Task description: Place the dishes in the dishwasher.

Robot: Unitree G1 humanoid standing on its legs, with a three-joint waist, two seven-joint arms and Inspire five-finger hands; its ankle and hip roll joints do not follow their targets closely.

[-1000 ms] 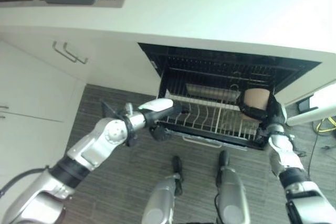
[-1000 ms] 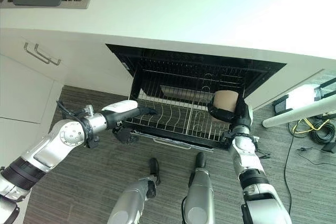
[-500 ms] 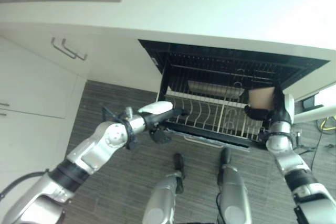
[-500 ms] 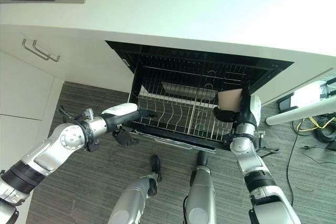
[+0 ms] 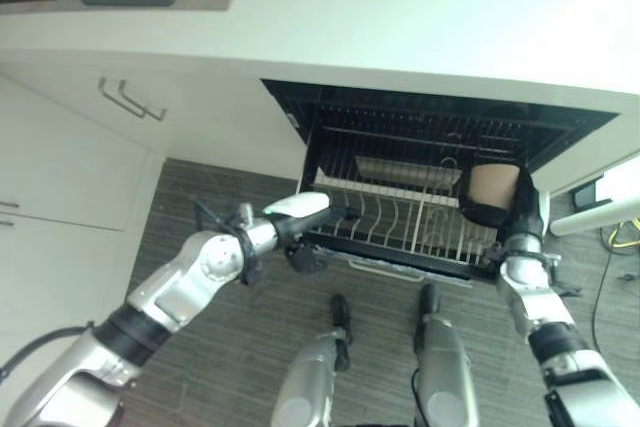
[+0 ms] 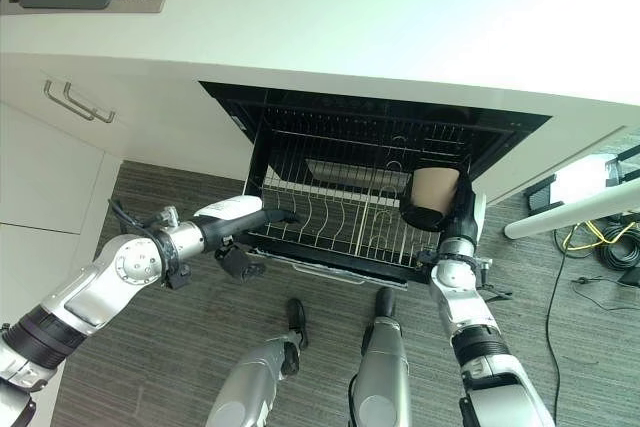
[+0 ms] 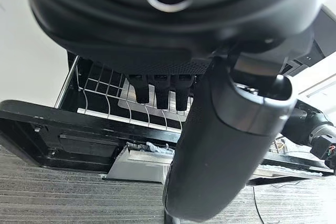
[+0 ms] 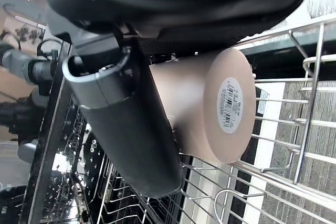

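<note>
Fingers and thumb of the right robot hand curl round a beige cylindrical cup, holding it above the right end of the pulled-out silver wire dishwasher rack. Left robot hand reaches to the rack's left front corner with fingers straight, holding nothing.

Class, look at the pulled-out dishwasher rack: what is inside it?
The rack shows bare wire tines. The right hand holds a tan cup over its right end, covering the wires beneath.
</note>
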